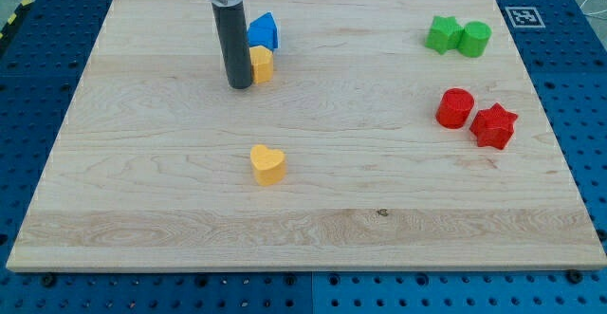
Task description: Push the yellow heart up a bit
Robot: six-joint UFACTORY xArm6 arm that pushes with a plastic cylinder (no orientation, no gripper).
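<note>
1. Yellow heart (pixel 267 164) flat on the wooden board (pixel 142 210), slightly toward the view's left of centre and in the lower half; nothing touching it.
2. Heart's pointed end toward the view's bottom-right, lobes toward the view's top-left; long axis roughly along that diagonal, though foreshortened and hard to fix exactly.
3. No hand or clamp on the arm, only a plain dark rod gripping nothing; my tip (pixel 239 86) on the board, well apart from the heart, toward the view's top.
4. Just at the tip's right: a small yellow block (pixel 261 64), shape unclear, left part hidden behind the rod.
5. Blue block (pixel 264 31) behind it, partly hidden by the rod; shape not resolved.
6. Arm above the rod cut off at the view's top.
7. View's right: green star (pixel 441 33) touching green cylinder (pixel 474 38); red cylinder (pixel 455 107) touching red star (pixel 494 124).
</note>
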